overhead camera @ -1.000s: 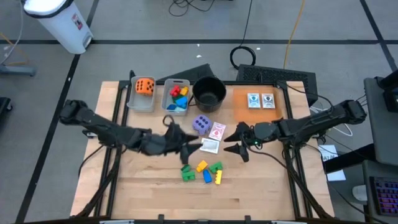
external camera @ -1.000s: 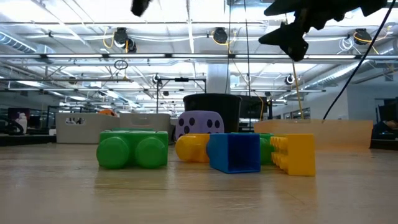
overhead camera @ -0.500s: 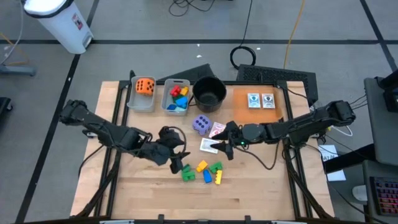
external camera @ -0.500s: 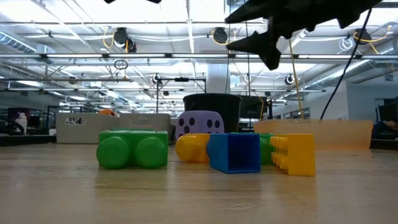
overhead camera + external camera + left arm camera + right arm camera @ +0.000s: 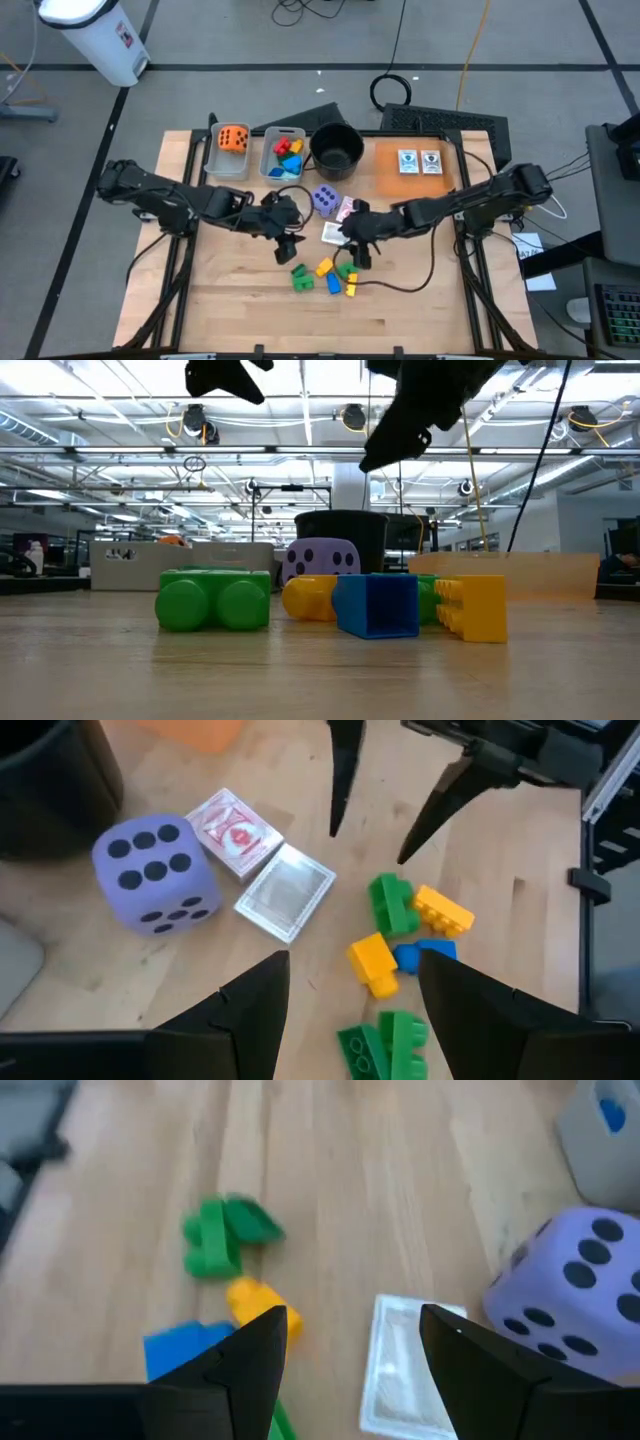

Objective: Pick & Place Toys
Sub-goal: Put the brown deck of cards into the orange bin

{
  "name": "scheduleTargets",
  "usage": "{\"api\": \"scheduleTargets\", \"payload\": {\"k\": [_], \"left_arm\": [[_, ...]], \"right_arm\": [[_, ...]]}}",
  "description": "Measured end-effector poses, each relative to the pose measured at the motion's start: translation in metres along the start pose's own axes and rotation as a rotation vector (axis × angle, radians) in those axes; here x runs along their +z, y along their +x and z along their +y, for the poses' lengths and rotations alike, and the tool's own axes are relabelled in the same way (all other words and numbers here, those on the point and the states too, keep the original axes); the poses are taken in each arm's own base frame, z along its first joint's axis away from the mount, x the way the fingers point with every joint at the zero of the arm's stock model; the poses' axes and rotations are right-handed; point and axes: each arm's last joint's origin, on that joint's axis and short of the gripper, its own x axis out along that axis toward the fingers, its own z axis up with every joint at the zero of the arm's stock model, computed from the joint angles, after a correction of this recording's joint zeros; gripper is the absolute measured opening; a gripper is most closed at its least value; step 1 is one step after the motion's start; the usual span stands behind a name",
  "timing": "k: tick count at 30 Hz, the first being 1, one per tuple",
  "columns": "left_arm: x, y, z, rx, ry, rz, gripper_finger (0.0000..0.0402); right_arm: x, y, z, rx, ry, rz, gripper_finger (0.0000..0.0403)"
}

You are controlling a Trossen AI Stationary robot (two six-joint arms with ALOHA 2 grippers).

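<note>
Several loose toys lie mid-table: a cluster of green, yellow and blue blocks [image 5: 325,275], a purple die [image 5: 323,199], a red-backed card [image 5: 349,209] and a clear-faced card [image 5: 336,233]. My left gripper [image 5: 287,248] hangs open above the table, just left of the blocks [image 5: 392,903]. My right gripper [image 5: 353,254] hangs open over the cluster's right side, by the clear card [image 5: 410,1365]. In the low view both grippers, left [image 5: 225,375] and right [image 5: 397,438], stand well above the blocks [image 5: 377,604]. Neither touches a toy.
At the far edge stand a grey bin with an orange die [image 5: 231,140], a grey bin with blocks [image 5: 285,157] and a round black pot [image 5: 336,150]. An orange mat [image 5: 390,170] at the far right carries two small boxes. Bare wood lies near the front edge.
My right gripper has travelled toward the table's left edge, from right of the cards to over the block cluster, rolling and tipping further down. My left gripper has stayed near the blocks' left side and has turned, its fingers now pointing more steeply down. No toy has moved.
</note>
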Motion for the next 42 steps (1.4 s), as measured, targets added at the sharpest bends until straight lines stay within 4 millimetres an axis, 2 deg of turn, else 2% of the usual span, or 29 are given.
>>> {"api": "scheduleTargets", "payload": {"k": [3,12,27,33,42], "left_arm": [[0.001,-0.005,0.002,0.005,-0.019,-0.009,0.0225],[0.002,-0.012,0.002,-0.002,-0.068,-0.035,0.0225],[-0.004,-0.014,-0.007,-0.041,-0.072,-0.014,0.0225],[-0.004,-0.015,-0.007,-0.039,-0.071,-0.013,0.0225],[-0.004,-0.015,-0.006,-0.033,-0.078,-0.01,0.0225]], "right_arm": [[0.0,0.001,-0.003,-0.006,0.022,0.005,0.0226],[0.002,0.004,-0.028,0.029,0.138,0.046,0.0243],[-0.03,0.064,-0.036,0.008,0.043,0.225,0.0352],[-0.038,0.083,-0.039,-0.033,0.047,0.234,0.0359],[-0.046,0.092,-0.042,-0.086,0.072,0.267,0.0359]]}}
